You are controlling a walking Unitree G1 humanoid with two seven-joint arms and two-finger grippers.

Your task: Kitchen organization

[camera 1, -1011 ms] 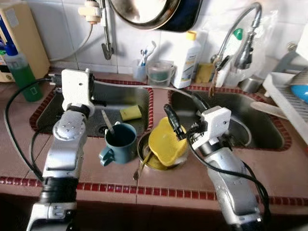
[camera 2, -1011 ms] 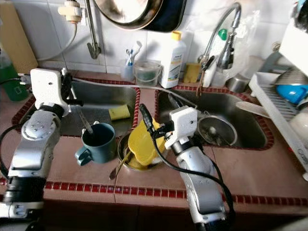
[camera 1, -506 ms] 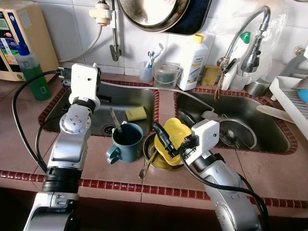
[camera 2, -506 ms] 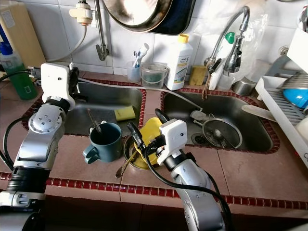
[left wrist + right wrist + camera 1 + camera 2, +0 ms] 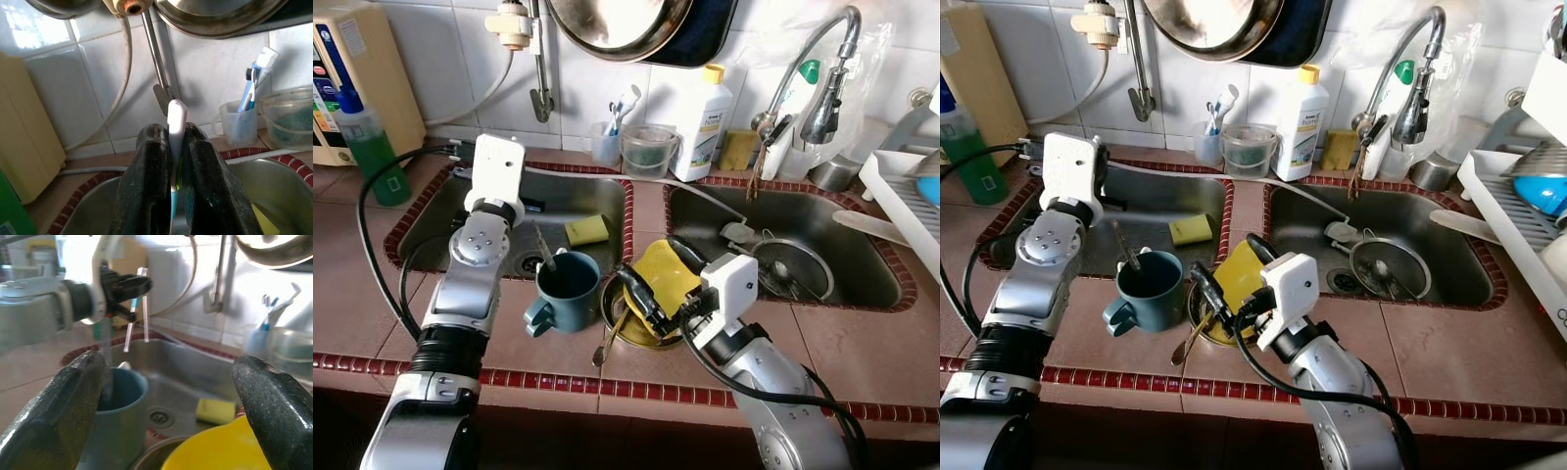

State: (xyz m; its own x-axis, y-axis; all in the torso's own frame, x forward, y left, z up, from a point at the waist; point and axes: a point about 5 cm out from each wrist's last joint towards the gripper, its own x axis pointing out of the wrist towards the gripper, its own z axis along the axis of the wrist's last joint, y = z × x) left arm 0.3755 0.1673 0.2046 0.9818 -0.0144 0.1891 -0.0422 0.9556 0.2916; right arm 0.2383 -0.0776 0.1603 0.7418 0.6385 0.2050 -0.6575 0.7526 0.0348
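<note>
The tiled counter (image 5: 524, 343) runs across the lower half of the head views, with a two-basin sink (image 5: 578, 201) set into it. At the centre, on the strip in front of the divider, a steel bowl (image 5: 615, 302) holds a yellow dish (image 5: 668, 277) tilted against its rim, and a dark teal mug (image 5: 566, 289) stands just left of it. The dish looks like light, stiff plastic, probably wet and slippery, so its raised upper edge seems the best place to take hold. The right tool (image 5: 658, 284) sits at centre with its fingers spread wide on either side of that dish. The left tool (image 5: 171, 186), in the upper left of the head views above the left basin, is clamped on what look like two toothbrushes: thin, light and rigid, gripped at mid-handle.

The left wrist view makes that pinch plain, where the head views give little. The right wrist view shows the brushes (image 5: 138, 303) hanging from the left tool above the mug (image 5: 121, 416).
</note>
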